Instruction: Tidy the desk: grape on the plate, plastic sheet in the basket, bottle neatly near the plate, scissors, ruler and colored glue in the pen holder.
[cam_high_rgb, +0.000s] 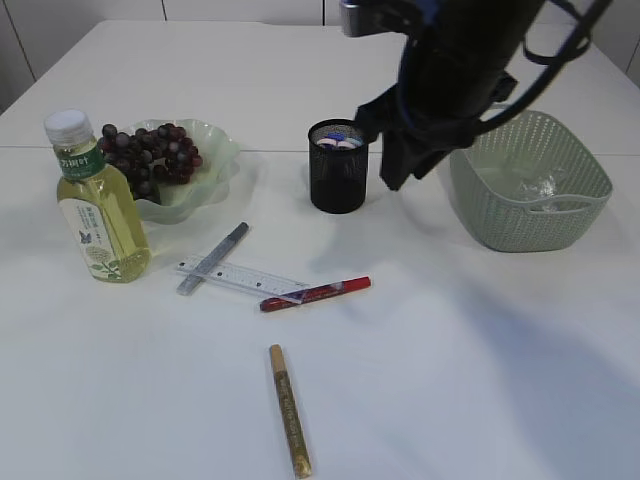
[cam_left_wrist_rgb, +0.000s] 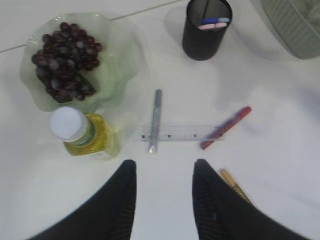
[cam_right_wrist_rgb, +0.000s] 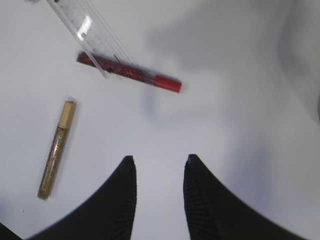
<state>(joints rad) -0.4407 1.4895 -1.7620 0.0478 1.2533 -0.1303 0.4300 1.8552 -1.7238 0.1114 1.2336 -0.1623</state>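
Note:
Dark grapes (cam_high_rgb: 150, 155) lie on the green plate (cam_high_rgb: 215, 160), with the yellow bottle (cam_high_rgb: 95, 200) upright just in front of it. A clear ruler (cam_left_wrist_rgb: 182, 133) lies across a silver glue pen (cam_left_wrist_rgb: 155, 120) and a red glue pen (cam_left_wrist_rgb: 226, 127). A gold glue pen (cam_right_wrist_rgb: 56, 148) lies apart, nearer the front. The black pen holder (cam_high_rgb: 338, 180) shows pink and blue handles (cam_left_wrist_rgb: 215, 23), likely the scissors. A plastic sheet (cam_high_rgb: 535, 188) sits in the basket (cam_high_rgb: 560, 225). My left gripper (cam_left_wrist_rgb: 164, 162) hangs open and empty above the table. My right gripper (cam_right_wrist_rgb: 160, 157) is open and empty too.
My right arm (cam_high_rgb: 450, 70) hangs dark over the space between pen holder and basket. The white table runs wide in front and to the right of the gold pen.

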